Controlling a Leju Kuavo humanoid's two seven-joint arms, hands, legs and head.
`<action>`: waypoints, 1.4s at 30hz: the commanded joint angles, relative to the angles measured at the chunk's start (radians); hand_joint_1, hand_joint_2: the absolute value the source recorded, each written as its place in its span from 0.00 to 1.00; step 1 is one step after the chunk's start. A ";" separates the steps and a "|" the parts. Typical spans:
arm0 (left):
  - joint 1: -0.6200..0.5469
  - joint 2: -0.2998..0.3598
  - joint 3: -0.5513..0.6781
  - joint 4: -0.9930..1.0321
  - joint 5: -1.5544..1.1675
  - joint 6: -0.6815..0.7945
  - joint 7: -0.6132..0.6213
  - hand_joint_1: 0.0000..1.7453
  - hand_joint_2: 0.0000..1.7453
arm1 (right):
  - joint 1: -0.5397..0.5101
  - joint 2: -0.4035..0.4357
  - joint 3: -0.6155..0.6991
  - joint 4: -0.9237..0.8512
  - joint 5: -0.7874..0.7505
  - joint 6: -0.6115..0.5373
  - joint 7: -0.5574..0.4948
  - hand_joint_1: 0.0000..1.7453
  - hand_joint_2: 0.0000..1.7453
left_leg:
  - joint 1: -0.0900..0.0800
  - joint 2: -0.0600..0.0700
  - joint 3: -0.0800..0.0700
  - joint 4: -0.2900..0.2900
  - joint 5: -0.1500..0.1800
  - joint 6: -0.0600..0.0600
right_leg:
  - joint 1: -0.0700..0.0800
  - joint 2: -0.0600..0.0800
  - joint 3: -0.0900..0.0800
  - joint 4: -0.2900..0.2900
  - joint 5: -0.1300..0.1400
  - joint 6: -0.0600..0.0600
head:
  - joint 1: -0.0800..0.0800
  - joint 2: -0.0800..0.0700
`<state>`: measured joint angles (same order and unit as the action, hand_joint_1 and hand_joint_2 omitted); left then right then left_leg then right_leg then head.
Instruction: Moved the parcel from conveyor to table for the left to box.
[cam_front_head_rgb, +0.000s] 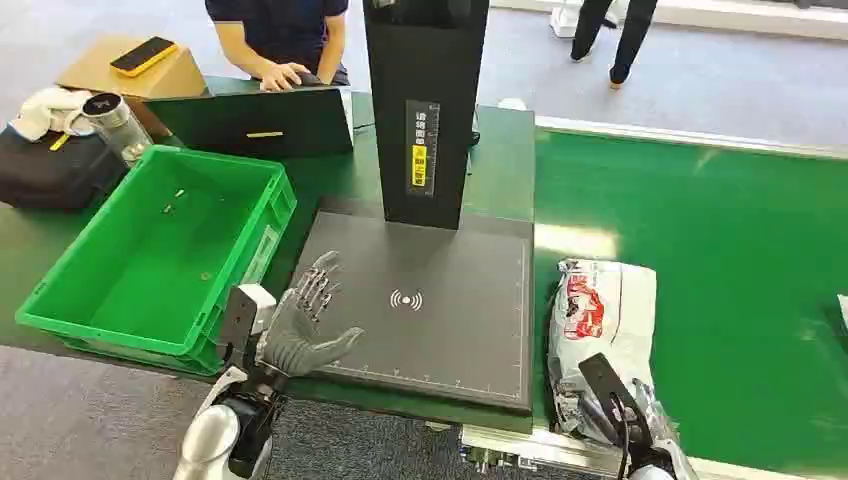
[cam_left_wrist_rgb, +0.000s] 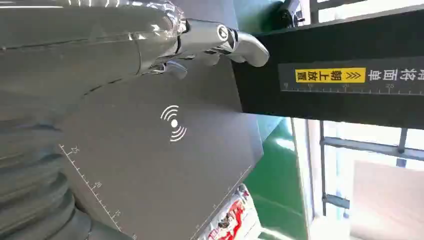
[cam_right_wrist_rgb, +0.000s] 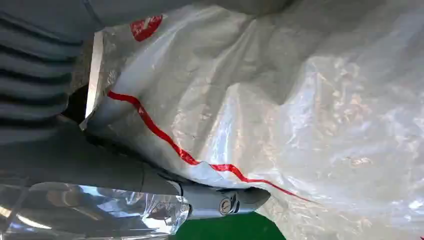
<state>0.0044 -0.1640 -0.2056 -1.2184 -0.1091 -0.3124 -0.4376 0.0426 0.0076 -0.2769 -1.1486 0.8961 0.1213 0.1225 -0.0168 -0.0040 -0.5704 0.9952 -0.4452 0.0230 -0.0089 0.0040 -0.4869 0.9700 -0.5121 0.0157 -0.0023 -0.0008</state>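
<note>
The parcel (cam_front_head_rgb: 600, 310), a white plastic bag with red print, lies on the green conveyor (cam_front_head_rgb: 730, 250) just right of the black scan pad (cam_front_head_rgb: 450, 340). My right hand (cam_front_head_rgb: 615, 400) is at the parcel's near end. In the right wrist view the crinkled parcel (cam_right_wrist_rgb: 280, 100) lies against the right hand (cam_right_wrist_rgb: 100, 170), whose thumb (cam_right_wrist_rgb: 225, 200) presses along its edge, so the hand grips it. My left hand (cam_front_head_rgb: 305, 320) hovers over the pad's left edge, fingers spread and holding nothing. The left wrist view looks past the left hand (cam_left_wrist_rgb: 125, 45) at the pad (cam_left_wrist_rgb: 150, 165) and a corner of the parcel (cam_left_wrist_rgb: 232, 220).
A green crate (cam_front_head_rgb: 60, 300) stands left of the pad, beside my left arm. A black column (cam_front_head_rgb: 425, 100) rises at the pad's far edge. Behind it sit a laptop (cam_front_head_rgb: 250, 120) and a person (cam_front_head_rgb: 285, 40); another person (cam_front_head_rgb: 610, 30) stands farther off.
</note>
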 joint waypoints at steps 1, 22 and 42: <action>-0.023 0.012 0.017 0.040 0.002 0.006 0.009 0.00 1.00 | -0.024 -0.019 0.050 0.062 -0.090 -0.034 -0.004 1.00 1.00 | 0.001 0.001 0.002 -0.002 0.001 -0.003 | 0.001 0.000 0.002 -0.003 0.001 -0.001 | 0.000 0.000; -0.014 0.014 0.025 0.022 0.009 0.012 0.008 0.00 1.00 | -0.036 0.006 0.041 -0.042 -0.226 -0.133 -0.096 1.00 1.00 | 0.001 0.002 0.001 -0.001 0.000 -0.002 | 0.001 0.002 0.001 -0.001 0.002 0.001 | 0.000 0.000; -0.057 0.000 0.013 0.070 0.002 -0.004 -0.034 0.00 1.00 | 0.080 0.105 -0.009 -0.480 -0.480 -0.625 -0.677 1.00 1.00 | 0.000 -0.001 -0.002 -0.001 0.000 -0.003 | 0.000 -0.001 -0.001 -0.001 0.001 0.001 | 0.000 0.000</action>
<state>0.0010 -0.1694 -0.1858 -1.2192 -0.1003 -0.3128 -0.4570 0.0954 0.0469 -0.2560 -1.4859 0.5164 -0.4594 -0.4449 -0.0172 -0.0038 -0.5733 0.9957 -0.4451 0.0234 -0.0096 0.0048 -0.4892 0.9700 -0.5111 0.0178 -0.0023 -0.0008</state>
